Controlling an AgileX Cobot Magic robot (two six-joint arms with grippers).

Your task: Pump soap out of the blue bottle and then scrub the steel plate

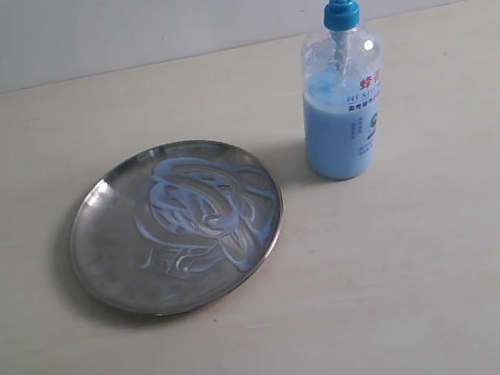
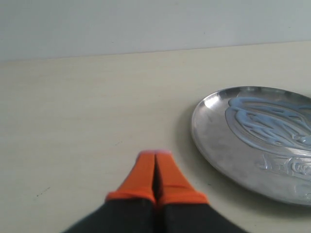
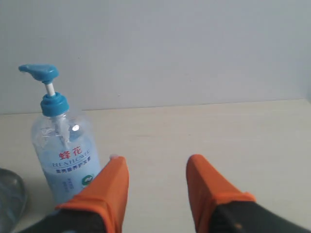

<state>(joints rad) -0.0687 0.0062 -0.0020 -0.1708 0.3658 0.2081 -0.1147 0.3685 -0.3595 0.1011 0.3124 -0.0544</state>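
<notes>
- Our plate [image 1: 109, 257] sits left of the bottle [image 1: 345, 125], near it, not touching.
- Soap [image 1: 198, 210] is smeared in swirls on it, so we think pumping is done, and maybe scrubbing too.
- Our left gripper [image 2: 155, 154] is pinched closed, empty; our right gripper [image 3: 156, 160] is a little apart, holding nothing.

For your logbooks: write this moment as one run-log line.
steel plate: soap smeared; blue bottle: upright; left gripper: shut; right gripper: open, empty
</notes>
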